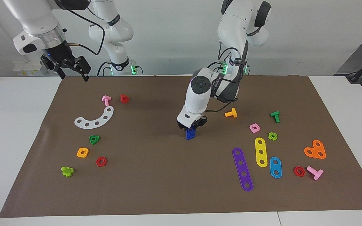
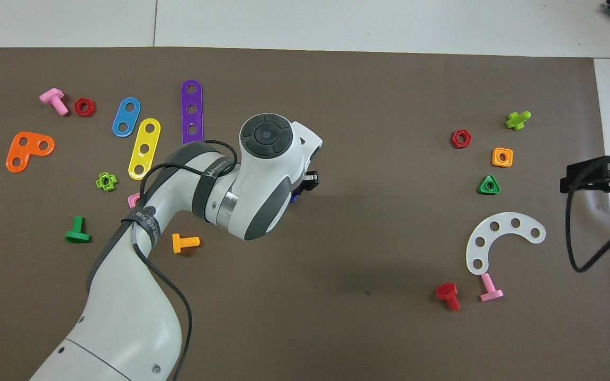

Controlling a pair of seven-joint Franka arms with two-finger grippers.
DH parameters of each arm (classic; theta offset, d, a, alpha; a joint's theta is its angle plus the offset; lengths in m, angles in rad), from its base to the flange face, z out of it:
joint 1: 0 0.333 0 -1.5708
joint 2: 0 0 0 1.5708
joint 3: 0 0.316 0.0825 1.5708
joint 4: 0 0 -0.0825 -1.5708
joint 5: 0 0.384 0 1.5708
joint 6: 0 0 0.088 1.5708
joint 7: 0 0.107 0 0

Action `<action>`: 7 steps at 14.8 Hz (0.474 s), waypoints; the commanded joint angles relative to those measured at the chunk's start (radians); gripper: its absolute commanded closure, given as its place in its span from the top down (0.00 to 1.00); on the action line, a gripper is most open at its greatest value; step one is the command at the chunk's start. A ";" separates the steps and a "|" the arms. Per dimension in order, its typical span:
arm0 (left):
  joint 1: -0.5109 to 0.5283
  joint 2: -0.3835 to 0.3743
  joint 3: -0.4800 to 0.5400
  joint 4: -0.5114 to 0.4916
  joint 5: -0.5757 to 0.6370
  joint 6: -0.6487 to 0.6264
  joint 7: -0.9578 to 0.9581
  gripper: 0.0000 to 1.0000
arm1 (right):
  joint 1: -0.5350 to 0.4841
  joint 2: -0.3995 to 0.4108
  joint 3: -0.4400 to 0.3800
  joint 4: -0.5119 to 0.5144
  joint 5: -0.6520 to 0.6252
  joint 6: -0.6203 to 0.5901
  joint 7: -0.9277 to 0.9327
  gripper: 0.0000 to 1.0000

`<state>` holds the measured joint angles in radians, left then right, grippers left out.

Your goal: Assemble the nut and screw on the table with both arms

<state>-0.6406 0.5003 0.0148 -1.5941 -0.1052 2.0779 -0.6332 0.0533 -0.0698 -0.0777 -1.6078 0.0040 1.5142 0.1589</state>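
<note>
At the middle of the brown mat (image 1: 156,182) on the white table (image 1: 11,131), my left gripper (image 1: 191,128) points down, shut on a small blue piece, the screw (image 1: 190,134), which rests on the mat. In the overhead view the left arm's wrist covers it, and only a sliver of the blue screw (image 2: 294,199) shows. The nut is hidden; I cannot make it out apart from that blue piece. My right gripper (image 1: 74,74) waits raised and open with nothing in it, over the mat's edge (image 2: 596,211) at the right arm's end.
Toward the right arm's end lie a white curved strip (image 1: 95,118), a pink screw (image 1: 106,100), a red screw (image 1: 124,98), a green triangular nut (image 1: 94,139) and an orange square nut (image 1: 82,152). Toward the left arm's end lie an orange screw (image 1: 231,113), a pink square nut (image 1: 255,127) and coloured strips (image 1: 242,169).
</note>
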 commanded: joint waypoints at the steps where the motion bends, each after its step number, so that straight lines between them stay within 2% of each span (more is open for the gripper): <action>1: -0.021 -0.008 0.020 -0.038 -0.014 0.048 -0.011 0.34 | 0.002 -0.007 -0.005 -0.006 -0.010 0.011 0.005 1.00; 5: -0.021 -0.009 0.020 -0.050 -0.013 0.065 -0.010 0.35 | 0.000 -0.008 -0.005 -0.006 -0.009 0.001 0.005 1.00; 7: -0.021 -0.009 0.020 -0.050 -0.013 0.064 -0.011 0.49 | 0.000 -0.008 -0.005 -0.006 -0.009 0.003 0.005 1.00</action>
<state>-0.6406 0.5007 0.0155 -1.6230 -0.1052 2.1202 -0.6334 0.0532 -0.0698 -0.0792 -1.6079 0.0040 1.5142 0.1589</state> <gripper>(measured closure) 0.520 0.000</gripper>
